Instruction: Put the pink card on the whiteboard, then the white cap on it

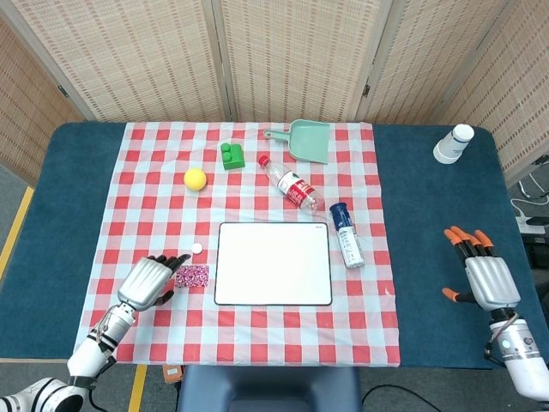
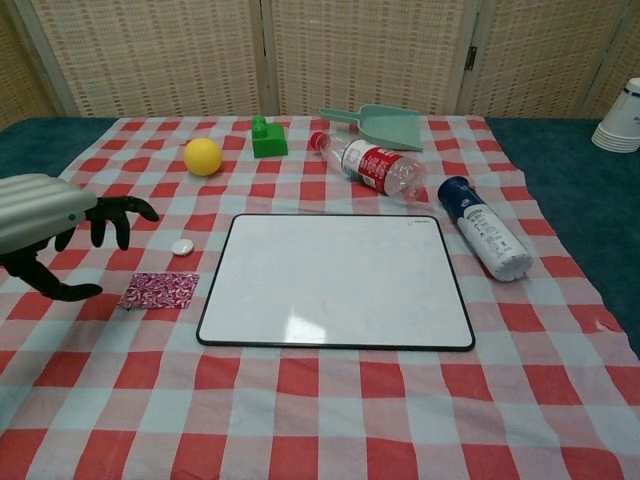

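- Hovering with fingers spread and holding nothing, the left hand (image 1: 153,281) sits just left of the pink card (image 1: 191,275).
- White cap (image 1: 197,248) lies just beyond its fingertips.
- Whiteboard (image 1: 273,263) lies right of the card, bare.
- Right hand (image 1: 482,273) hovers far right, fingers apart, over the blue table (image 1: 429,215).

Left robot hand (image 2: 55,225) spread above pink card (image 2: 159,290), white cap (image 2: 182,247) beside.
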Available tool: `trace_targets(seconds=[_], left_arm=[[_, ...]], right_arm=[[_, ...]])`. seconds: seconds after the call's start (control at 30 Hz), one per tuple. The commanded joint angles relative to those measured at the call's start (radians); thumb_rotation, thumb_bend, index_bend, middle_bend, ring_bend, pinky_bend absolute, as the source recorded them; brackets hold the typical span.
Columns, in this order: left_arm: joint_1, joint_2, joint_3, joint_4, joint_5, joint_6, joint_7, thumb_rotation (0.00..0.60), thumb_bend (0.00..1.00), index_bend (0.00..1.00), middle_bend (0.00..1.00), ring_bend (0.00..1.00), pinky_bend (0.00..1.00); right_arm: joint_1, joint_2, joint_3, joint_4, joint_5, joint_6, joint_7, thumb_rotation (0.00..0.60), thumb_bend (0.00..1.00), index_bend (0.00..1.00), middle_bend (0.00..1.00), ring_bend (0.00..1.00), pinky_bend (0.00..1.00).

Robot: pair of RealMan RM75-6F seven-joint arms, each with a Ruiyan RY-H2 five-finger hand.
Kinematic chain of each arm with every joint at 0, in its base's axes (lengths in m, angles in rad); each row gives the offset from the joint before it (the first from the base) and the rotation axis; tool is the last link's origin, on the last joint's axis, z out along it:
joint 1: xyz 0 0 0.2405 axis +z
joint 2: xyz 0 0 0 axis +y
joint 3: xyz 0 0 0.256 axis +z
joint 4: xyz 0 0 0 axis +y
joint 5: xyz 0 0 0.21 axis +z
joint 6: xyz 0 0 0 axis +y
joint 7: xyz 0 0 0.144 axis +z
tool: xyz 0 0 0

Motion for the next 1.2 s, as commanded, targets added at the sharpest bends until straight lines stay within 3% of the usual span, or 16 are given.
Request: trace_targets(seconds=[0.03,0.13,0.23,0.63,1.2], left_arm=[[-0.016,-0.008,-0.009,0.01,-0.041,-0.027,0.004,0.6,0.28,0.16,0.56,0.6,0.69],[-0.028,-0.022,-0.009,0.036,-0.069,-0.047,0.001,0.6,0.28,0.19,0.79,0.8,0.85],[-0.037,-0.036,-0.012,0.054,-0.099,-0.06,-0.002,0.6,0.28,0.21,0.89,0.89,0.91],[-0.065,-0.049,-0.042,-0.014,-0.364,-0.072,0.124,0.6,0.28,0.22,0.92,0.92,0.93],[-0.094,-0.14,-0.049,-0.08,-0.586,0.088,0.275,0.6,0.28,0.27,0.94,0.93,0.94]], right_arm=[[0.003,0.0,0.001,0.004,0.004,-0.006,0.004,0.6,0.0,0.02,0.03,0.0,0.0],[0.005,-0.001,0.002,0.007,0.005,-0.009,0.01,0.6,0.0,0.02,0.04,0.0,0.0],[0.004,-0.005,0.003,0.013,-0.008,0.01,0.013,0.6,0.0,0.02,0.04,0.0,0.0],[-0.051,-0.002,-0.025,-0.008,-0.165,0.226,0.031,0.6,0.0,0.03,0.05,0.0,0.0],[-0.047,0.01,-0.022,-0.015,-0.136,0.192,0.034,0.6,0.0,0.03,0.05,0.0,0.0]])
